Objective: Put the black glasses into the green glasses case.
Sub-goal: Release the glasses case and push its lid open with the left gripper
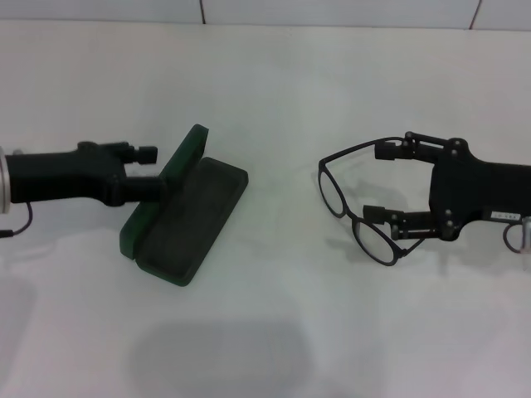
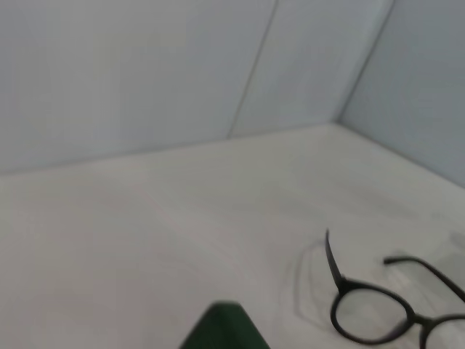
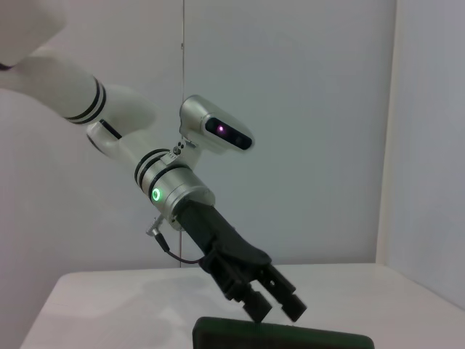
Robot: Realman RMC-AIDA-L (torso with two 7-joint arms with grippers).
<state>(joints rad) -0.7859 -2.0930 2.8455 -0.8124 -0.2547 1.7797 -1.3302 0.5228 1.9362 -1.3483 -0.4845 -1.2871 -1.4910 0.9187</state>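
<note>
The green glasses case point(image 1: 195, 220) lies open left of centre, its lid point(image 1: 178, 166) raised on the left side. My left gripper point(image 1: 153, 170) reaches in from the left, tips at the lid's upper edge, fingers wide apart with nothing between them. The right wrist view shows this gripper point(image 3: 277, 311) just above the case's edge point(image 3: 283, 340). The black glasses point(image 1: 353, 217) sit at centre right with their temples unfolded. My right gripper point(image 1: 386, 184) is open, fingers spread wide at the temple side. The left wrist view shows the glasses point(image 2: 415, 320) and a case corner point(image 2: 221, 331).
The white table point(image 1: 274, 83) stretches back to a pale wall. A wide bare strip of table separates the case from the glasses. The left arm's white links point(image 3: 116, 138) rise behind the case in the right wrist view.
</note>
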